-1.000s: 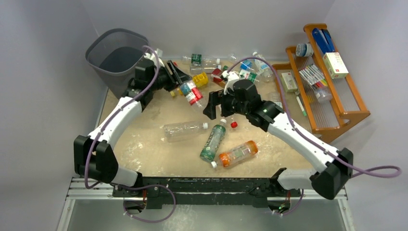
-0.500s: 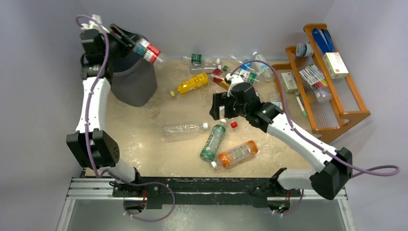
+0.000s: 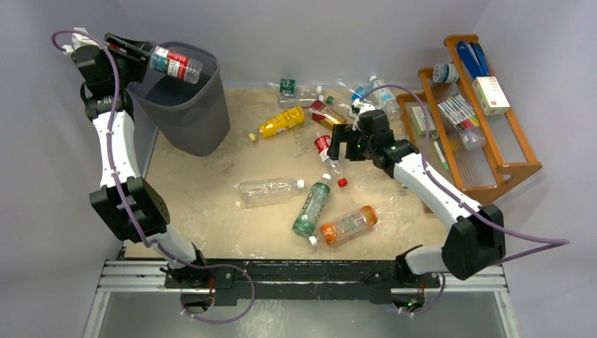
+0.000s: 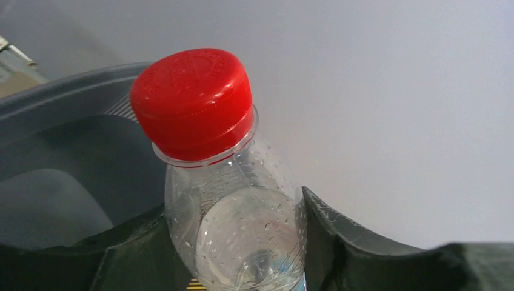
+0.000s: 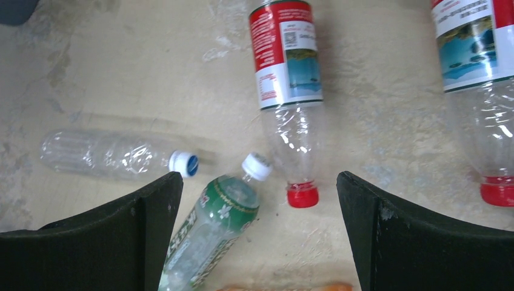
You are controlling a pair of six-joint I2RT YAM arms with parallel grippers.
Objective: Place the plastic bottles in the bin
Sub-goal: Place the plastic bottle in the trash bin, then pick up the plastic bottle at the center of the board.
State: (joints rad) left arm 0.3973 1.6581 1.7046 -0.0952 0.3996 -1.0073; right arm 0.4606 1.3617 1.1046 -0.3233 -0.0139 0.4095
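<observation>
My left gripper [image 3: 143, 54] is starting to open around a clear bottle with a red label and red cap [image 3: 176, 65]. It holds the bottle level above the rim of the dark grey bin [image 3: 190, 113]. In the left wrist view the bottle's red cap [image 4: 193, 103] sticks out between the gripper's [image 4: 236, 242] fingers, with the bin's rim [image 4: 60, 97] behind it. My right gripper [image 3: 338, 143] is open and empty above a red-label bottle [image 3: 324, 150]. In the right wrist view that bottle [image 5: 290, 73] and a green-label bottle [image 5: 212, 233] lie below the open gripper [image 5: 259, 233].
Loose on the table are a yellow bottle [image 3: 283, 121], a clear one [image 3: 267, 190], a green-label one [image 3: 312, 206] and an orange one [image 3: 348, 225]. Several more bottles [image 3: 366, 95] lie at the back. The orange wooden rack [image 3: 493, 162] stands at the right.
My left arm has lifted the red-label bottle from the table, up and left, to over the bin. My right gripper has moved back and right, uncovering the red-label bottle beneath it.
</observation>
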